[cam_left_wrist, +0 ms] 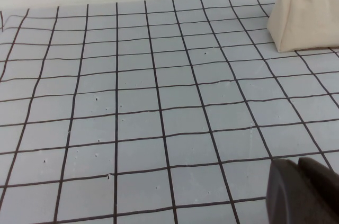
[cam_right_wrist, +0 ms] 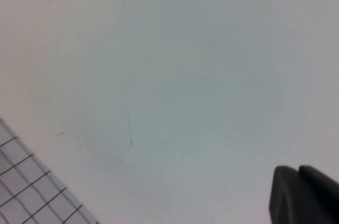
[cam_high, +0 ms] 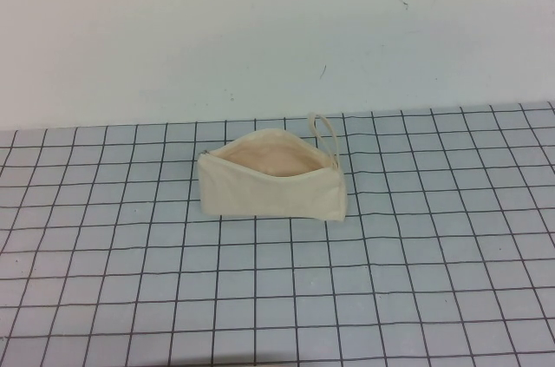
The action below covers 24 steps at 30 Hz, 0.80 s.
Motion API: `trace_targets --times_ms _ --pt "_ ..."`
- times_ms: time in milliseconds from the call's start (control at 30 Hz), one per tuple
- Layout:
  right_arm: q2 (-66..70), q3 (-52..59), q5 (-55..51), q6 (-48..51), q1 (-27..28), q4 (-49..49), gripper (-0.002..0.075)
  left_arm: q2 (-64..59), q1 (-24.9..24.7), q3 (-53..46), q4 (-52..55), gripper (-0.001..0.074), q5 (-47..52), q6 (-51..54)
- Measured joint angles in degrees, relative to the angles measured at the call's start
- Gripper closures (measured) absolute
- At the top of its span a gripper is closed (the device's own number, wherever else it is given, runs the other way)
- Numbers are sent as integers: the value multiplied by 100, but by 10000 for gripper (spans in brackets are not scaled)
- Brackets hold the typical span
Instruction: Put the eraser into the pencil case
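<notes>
The cream canvas pencil case [cam_high: 270, 178] stands on the grid mat in the middle of the high view, its zip open and the peach lining showing, with a fabric loop [cam_high: 325, 134] at its far right end. It also shows in the left wrist view [cam_left_wrist: 309, 10]. The eraser is not visible in any view. My left gripper [cam_left_wrist: 298, 168] is shut and empty, low over the mat, well away from the case. My right gripper [cam_right_wrist: 298, 173] is shut and empty, facing the white surface beyond the mat. Neither arm shows in the high view.
The grey grid mat [cam_high: 277, 298] covers the near half of the table. A plain white surface [cam_high: 277, 29] lies behind it. The mat's edge shows in the right wrist view [cam_right_wrist: 32, 181].
</notes>
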<state>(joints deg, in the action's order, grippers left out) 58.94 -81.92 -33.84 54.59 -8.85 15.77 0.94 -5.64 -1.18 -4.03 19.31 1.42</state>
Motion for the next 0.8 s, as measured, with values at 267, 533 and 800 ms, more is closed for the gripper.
trace_targets --times_ms 267,533,800 --pt "-1612 1937 2058 0 0 11 727 0 0 0 3 737 0 0" --pt "-3208 3204 3881 67 0 46 727 0 0 0 3 737 0 0" --pt "-3393 3278 4294 -1203 0 104 727 0 0 0 13 737 0 0"
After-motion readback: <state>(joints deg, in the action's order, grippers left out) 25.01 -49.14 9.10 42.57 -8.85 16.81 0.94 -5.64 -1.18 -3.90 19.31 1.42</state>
